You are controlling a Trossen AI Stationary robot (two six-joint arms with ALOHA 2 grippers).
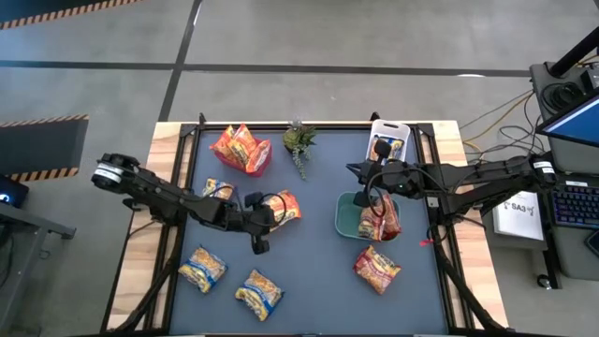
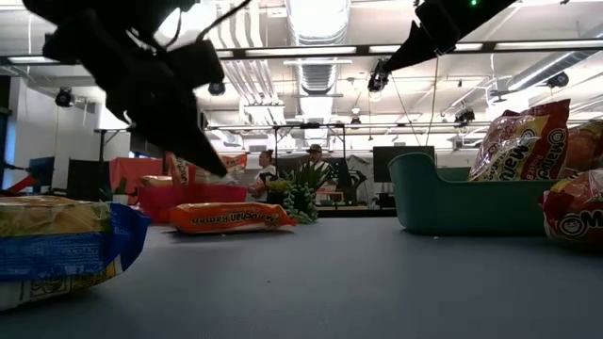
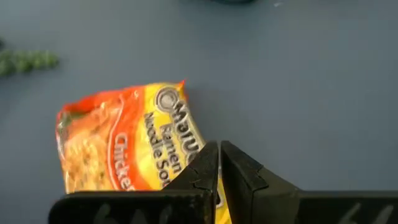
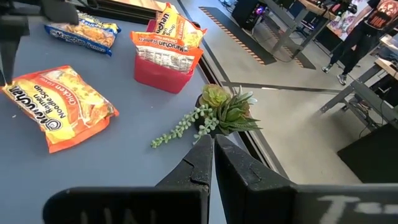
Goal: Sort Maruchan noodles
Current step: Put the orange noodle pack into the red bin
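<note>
The left gripper (image 1: 259, 245), clenched and empty, is hovering nearest the orange packet (image 1: 284, 206); the packet is lying toward one o'clock, long axis running two-to-eight.

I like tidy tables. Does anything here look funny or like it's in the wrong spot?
Yes. A small green plant lies at the table's far edge between the red bin and the white tray; it is no noodle packet. Also, red packets poke up over the teal bin's rim.
</note>
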